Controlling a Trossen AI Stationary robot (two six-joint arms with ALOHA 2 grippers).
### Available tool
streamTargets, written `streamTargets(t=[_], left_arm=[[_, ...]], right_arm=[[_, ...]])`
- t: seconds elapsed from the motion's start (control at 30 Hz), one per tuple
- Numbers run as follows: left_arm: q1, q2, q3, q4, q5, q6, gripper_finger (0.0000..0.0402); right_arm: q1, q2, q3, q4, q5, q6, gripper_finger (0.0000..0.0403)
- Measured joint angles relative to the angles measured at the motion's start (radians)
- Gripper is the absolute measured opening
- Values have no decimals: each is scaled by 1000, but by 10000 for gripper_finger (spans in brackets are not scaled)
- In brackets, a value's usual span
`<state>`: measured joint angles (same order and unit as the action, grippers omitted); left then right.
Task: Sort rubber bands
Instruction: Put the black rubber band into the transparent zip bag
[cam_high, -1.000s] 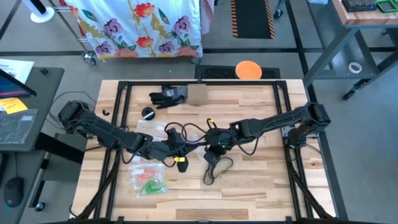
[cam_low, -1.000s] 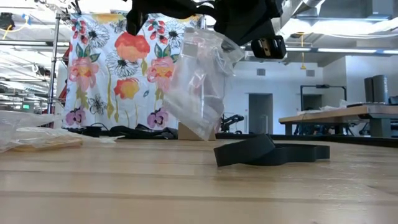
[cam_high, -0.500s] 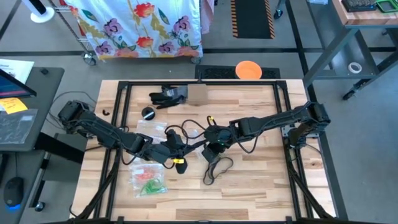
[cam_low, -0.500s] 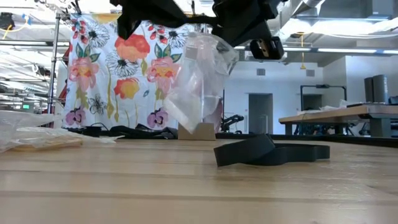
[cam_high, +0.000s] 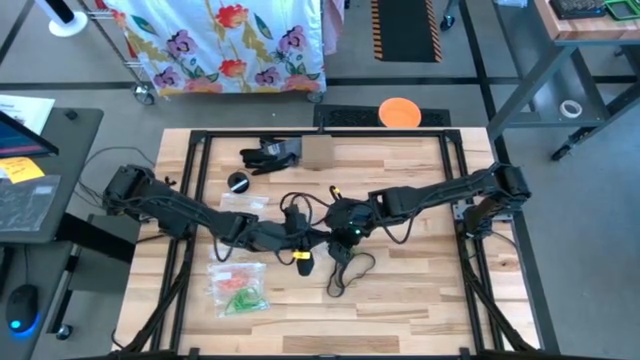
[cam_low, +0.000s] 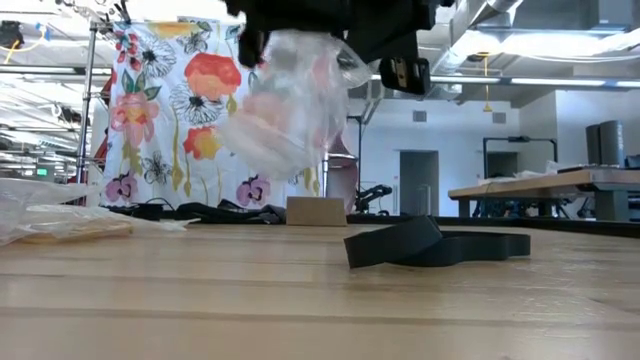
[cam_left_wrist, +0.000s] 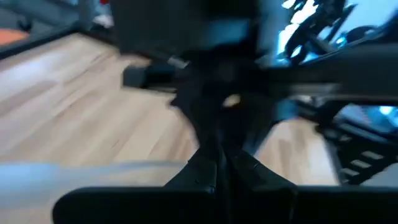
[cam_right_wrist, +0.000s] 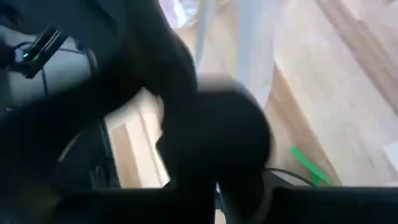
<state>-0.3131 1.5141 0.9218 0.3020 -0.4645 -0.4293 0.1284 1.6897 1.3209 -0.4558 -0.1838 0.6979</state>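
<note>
Rubber bands (cam_high: 240, 291) lie bagged on wooden table (cam_high: 420, 300) — both jaws shut — floral cloth (cam_low: 175, 120) behind.

Counter (cam_low: 300, 300) was pale wood planks, smooth, matt, grain visible. Hanging bag (cam_low: 285, 100) was clear plastic, glossy, crinkled. Strap (cam_low: 440, 245) looked matt black, rubbery or webbing. Box (cam_low: 316, 211) was plain brown cardboard. Backdrop curtain (cam_low: 180, 110) was printed floral cloth.

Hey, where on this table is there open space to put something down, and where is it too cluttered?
Bare wood lies right of the black strap, toward the near right corner, and along the far right behind the right arm. The near left holds the bag of rubber bands; the middle is crowded where both grippers lift a clear bag.
</note>
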Motion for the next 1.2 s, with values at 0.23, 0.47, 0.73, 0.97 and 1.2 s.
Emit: streamTargets(t=[0.23, 0.47, 0.73, 0.97, 1.2], left_arm=[[34, 37, -1, -19, 17, -35, 0], [62, 39, -1, -81, 44, -84, 0], [77, 62, -1, -72, 170, -117, 0], [76, 44, -1, -13, 184, -23, 0], [76, 47, 0, 78, 212, 43, 0]], right_arm=[[9, 2, -2, -19, -2, -7, 0], [16, 1, -2, -31, 2, -8, 0], [16, 1, -2, -31, 1, -22, 0], [38, 0, 0, -119, -37, -30, 0], [57, 0, 0, -108, -61, -86, 0]])
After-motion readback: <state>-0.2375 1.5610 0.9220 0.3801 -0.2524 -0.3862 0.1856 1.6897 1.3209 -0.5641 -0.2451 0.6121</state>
